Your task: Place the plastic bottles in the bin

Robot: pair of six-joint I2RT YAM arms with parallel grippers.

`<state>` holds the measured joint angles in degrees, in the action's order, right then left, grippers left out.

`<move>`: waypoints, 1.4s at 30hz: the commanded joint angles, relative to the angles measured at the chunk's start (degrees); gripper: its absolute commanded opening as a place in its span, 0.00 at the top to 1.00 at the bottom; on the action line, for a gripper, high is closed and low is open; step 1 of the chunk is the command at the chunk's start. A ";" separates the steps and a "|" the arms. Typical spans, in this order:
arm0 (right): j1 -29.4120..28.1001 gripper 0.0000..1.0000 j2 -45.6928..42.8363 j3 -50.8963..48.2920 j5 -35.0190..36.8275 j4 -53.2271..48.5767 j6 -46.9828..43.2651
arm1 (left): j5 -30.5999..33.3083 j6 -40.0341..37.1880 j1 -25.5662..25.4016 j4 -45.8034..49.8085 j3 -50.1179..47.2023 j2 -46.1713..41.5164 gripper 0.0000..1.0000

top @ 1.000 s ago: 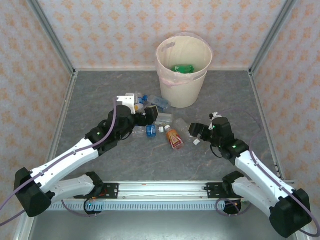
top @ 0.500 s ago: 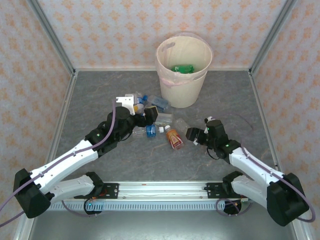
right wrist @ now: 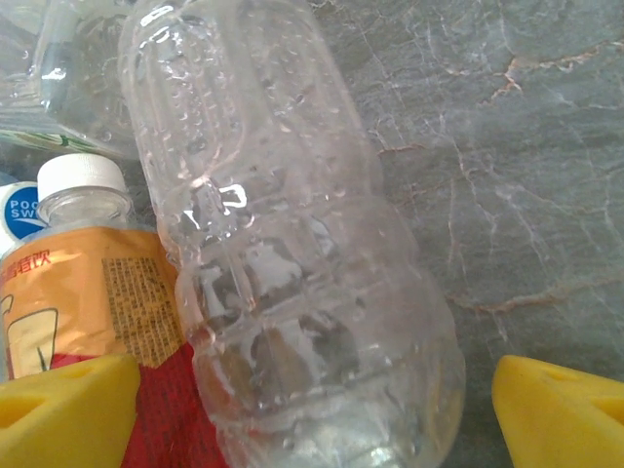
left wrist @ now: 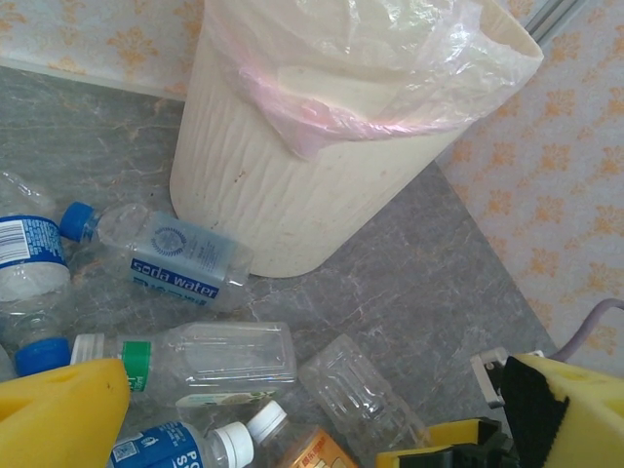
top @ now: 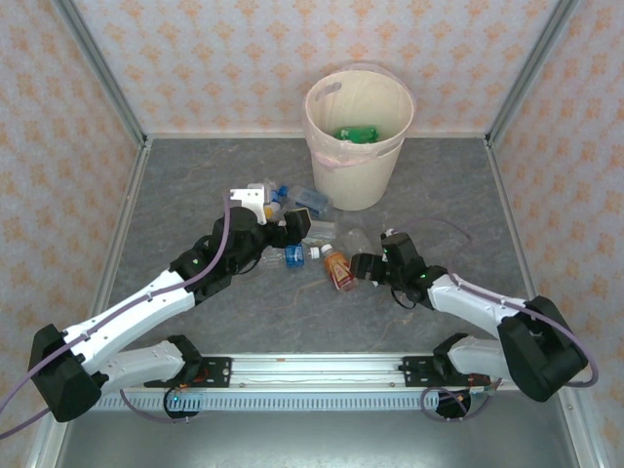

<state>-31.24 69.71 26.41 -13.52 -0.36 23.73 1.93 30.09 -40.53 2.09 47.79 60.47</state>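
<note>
Several plastic bottles lie in a heap on the grey floor in front of the bin, a tall cream bucket with a pink liner; a green bottle lies inside it. My left gripper hovers open over the heap's left side, above a clear bottle with a green label and a soda water bottle. My right gripper is open and low. Its yellow pads straddle the base of a clear ribbed bottle. An orange-red bottle with a white cap lies just left of it.
The bin stands close behind the heap, near the back wall. Patterned walls with metal corner posts close in the floor on three sides. Bare grey floor stretches to the right of the bin and the heap.
My right arm has reached left and down, bringing its open gripper from right of the heap up around the clear ribbed bottle. The left arm has hardly moved.
</note>
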 commanded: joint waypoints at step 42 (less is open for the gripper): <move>-0.85 0.35 3.66 4.01 8.20 0.76 2.37 | 0.13 2.78 -0.33 -0.32 0.09 -2.26 0.01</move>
<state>-31.81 75.35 31.05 -7.42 1.91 25.63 1.76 31.94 -40.53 2.11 47.94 59.68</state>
